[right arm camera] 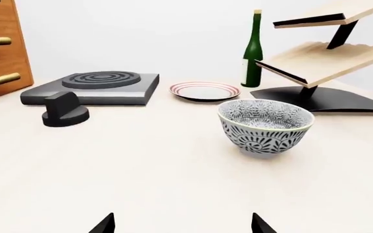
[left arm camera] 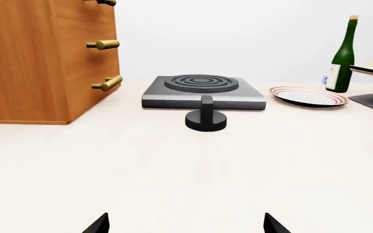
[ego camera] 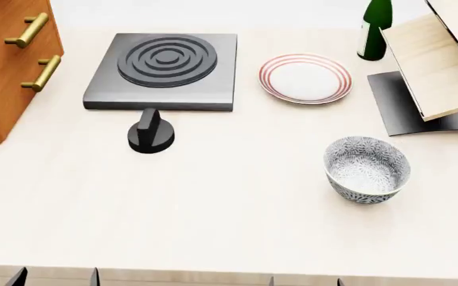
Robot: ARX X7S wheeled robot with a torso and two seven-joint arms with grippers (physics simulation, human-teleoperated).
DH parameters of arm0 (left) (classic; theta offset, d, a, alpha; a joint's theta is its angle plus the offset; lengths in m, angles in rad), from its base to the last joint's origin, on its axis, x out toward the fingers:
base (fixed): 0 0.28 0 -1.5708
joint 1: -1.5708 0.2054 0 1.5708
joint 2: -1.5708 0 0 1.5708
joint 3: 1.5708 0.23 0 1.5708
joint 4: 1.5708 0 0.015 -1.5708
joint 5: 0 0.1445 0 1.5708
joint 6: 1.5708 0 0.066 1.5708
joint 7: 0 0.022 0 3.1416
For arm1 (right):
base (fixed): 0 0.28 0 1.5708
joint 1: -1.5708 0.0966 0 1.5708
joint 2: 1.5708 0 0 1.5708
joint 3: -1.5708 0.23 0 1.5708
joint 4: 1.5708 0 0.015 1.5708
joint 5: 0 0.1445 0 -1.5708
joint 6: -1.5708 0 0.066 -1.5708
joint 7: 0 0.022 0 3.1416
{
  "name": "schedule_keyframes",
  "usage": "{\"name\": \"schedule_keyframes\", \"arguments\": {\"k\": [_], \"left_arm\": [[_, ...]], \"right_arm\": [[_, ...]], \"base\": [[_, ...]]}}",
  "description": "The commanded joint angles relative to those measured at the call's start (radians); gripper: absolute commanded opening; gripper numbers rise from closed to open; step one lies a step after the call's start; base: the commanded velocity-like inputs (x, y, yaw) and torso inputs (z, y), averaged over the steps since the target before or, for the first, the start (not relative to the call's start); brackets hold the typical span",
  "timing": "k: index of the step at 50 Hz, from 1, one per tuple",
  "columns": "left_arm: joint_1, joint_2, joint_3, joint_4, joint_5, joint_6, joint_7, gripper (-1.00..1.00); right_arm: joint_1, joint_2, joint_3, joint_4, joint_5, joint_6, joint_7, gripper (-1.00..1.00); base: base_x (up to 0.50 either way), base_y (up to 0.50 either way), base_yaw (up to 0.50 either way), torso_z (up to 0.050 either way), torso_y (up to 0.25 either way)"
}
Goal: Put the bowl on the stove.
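Bowl [ego camera: 367,169] upright, empty, toward desk's [ego camera: 229,226] right edge, well apart from spread-open right gripper [right arm camera: 182,224] and left gripper [left arm camera: 186,224], likewise open, at near edge; stove [ego camera: 163,71] at far-left, bare.

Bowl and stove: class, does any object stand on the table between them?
Nothing does. From the bowl to the stove the table is bare; the knob stands before the stove, the plate beside it.
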Motion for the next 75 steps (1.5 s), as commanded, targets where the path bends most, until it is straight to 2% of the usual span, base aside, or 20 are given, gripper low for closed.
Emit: {"name": "schedule_keyframes", "arguments": {"k": [1,8,14,18,22,26,28,34,35,36,39,43,48,54,60,67,75], "left_arm": [[0.002,-0.016,0.017,-0.009,-0.019,0.020,-0.016,1.00],[0.001,-0.022,0.010,-0.007,-0.043,0.031,-0.027,1.00],[0.002,-0.037,0.003,0.037,-0.049,0.035,-0.041,1.00],[0.004,-0.053,-0.013,0.111,-0.052,0.049,-0.058,1.00],[0.012,-0.066,-0.025,0.217,-0.033,0.096,-0.081,1.00],[0.023,-0.084,-0.049,0.332,-0.046,0.182,-0.081,1.00],[0.033,-0.100,-0.080,0.423,-0.079,0.242,-0.080,1.00],[0.020,-0.147,-0.148,0.630,-0.198,0.186,-0.110,1.00],[0.022,-0.174,-0.178,0.694,-0.270,0.185,-0.106,1.00],[0.022,-0.176,-0.179,0.696,-0.272,0.184,-0.106,1.00],[0.042,-0.219,-0.232,0.797,-0.309,0.212,-0.097,1.00],[0.053,-0.251,-0.276,0.865,-0.336,0.229,-0.098,1.00],[0.052,-0.301,-0.318,0.944,-0.373,0.204,-0.115,1.00],[0.030,-0.345,-0.338,1.013,-0.397,0.167,-0.146,1.00],[0.037,-0.337,-0.348,0.997,-0.444,0.204,-0.154,1.00],[0.044,-0.332,-0.342,0.975,-0.429,0.220,-0.146,1.00],[0.038,-0.337,-0.346,0.981,-0.439,0.221,-0.163,1.00]], "right_arm": [[0.004,0.014,-0.017,0.008,0.017,-0.006,0.019,1.00],[0.018,0.040,-0.032,0.001,0.019,0.003,0.010,1.00],[0.083,0.081,0.019,-0.105,0.057,0.120,0.031,1.00],[0.152,0.170,0.121,-0.274,0.192,0.299,0.000,1.00],[0.201,0.276,0.174,-0.336,0.223,0.379,-0.036,1.00],[0.226,0.352,0.271,-0.374,0.306,0.458,-0.062,1.00],[0.225,0.408,0.366,-0.420,0.391,0.518,-0.083,1.00],[0.192,0.506,0.527,-0.469,0.482,0.592,-0.110,1.00],[0.178,0.533,0.612,-0.474,0.545,0.622,-0.133,1.00],[0.177,0.533,0.614,-0.476,0.547,0.623,-0.133,1.00],[0.130,0.585,0.780,-0.513,0.649,0.685,-0.164,1.00],[0.053,0.603,0.962,-0.558,0.736,0.703,-0.234,1.00],[-0.002,0.608,1.073,-0.566,0.766,0.717,-0.268,1.00],[-0.032,0.575,1.111,-0.552,0.791,0.707,-0.312,1.00],[-0.031,0.561,1.106,-0.545,0.789,0.698,-0.315,1.00],[-0.032,0.545,1.089,-0.548,0.788,0.681,-0.332,1.00],[-0.041,0.531,1.046,-0.553,0.759,0.653,-0.358,1.00]], "base": [[0.00,0.00,0.00,0.000,0.000],[0.00,0.00,0.00,0.000,0.000],[0.00,0.00,0.00,0.000,0.000],[0.00,0.00,0.00,0.000,0.000],[0.00,0.00,0.00,0.000,0.000],[0.00,0.00,0.00,0.000,0.000],[0.00,0.00,0.00,0.000,0.000],[0.00,0.00,0.00,0.000,0.000],[0.00,0.00,0.00,0.000,0.000],[0.00,0.00,0.00,0.000,0.000],[0.00,0.00,0.00,0.000,0.000],[0.00,0.00,0.00,0.000,0.000],[0.00,0.00,0.00,0.000,0.000],[0.00,0.00,0.00,0.000,0.000],[0.00,0.00,0.00,0.000,0.000],[0.00,0.00,0.00,0.000,0.000],[0.00,0.49,0.00,0.000,0.000]]}}
